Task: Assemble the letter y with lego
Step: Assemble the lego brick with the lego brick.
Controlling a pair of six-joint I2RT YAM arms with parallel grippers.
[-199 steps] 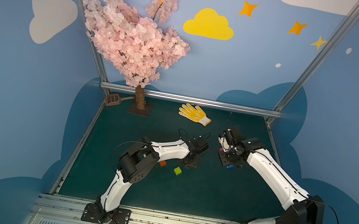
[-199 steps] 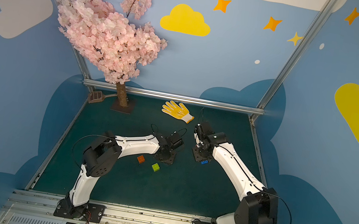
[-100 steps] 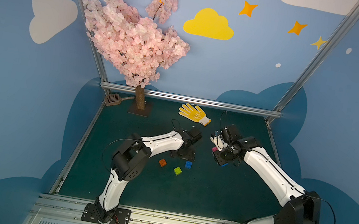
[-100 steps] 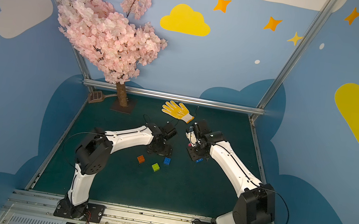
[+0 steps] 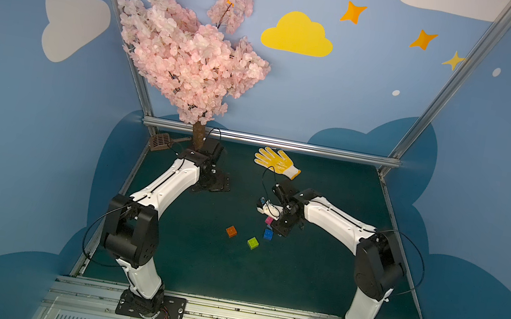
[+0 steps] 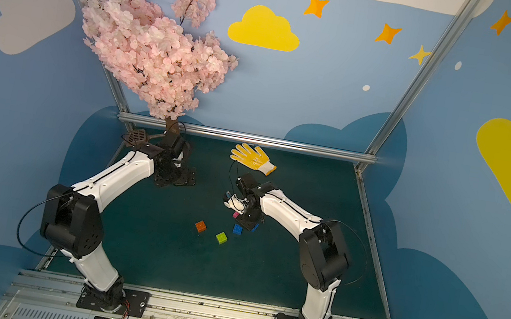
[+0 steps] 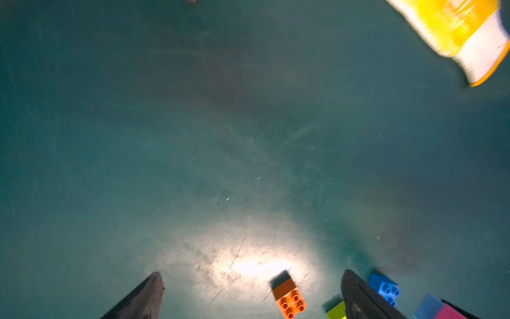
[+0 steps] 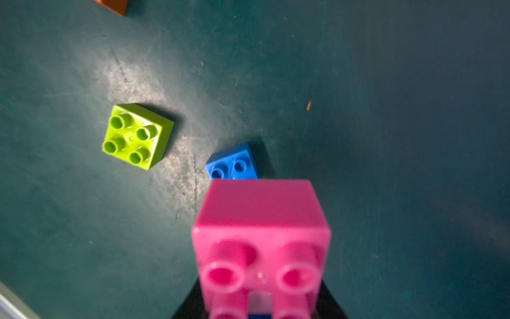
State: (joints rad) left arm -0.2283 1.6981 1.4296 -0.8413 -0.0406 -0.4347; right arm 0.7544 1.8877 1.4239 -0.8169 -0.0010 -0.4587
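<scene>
the left gripper [image 7: 252, 274] has pulled back to the far left, spread wide, empty. the right gripper [image 5: 273, 223] clamps the pink brick [image 8: 260, 221] just beside the dark blue brick [image 5: 268, 234], centre of the green mat [image 5: 194, 262].

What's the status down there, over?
Left gripper open, empty. Right gripper shut on pink brick. Orange brick, lime green brick, blue brick loose on mat. Yellow glove well clear.

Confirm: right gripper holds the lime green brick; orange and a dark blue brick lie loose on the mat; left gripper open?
No: the right gripper holds the pink brick, per the right wrist view; the lime green brick lies loose too. Rest stands.
</scene>
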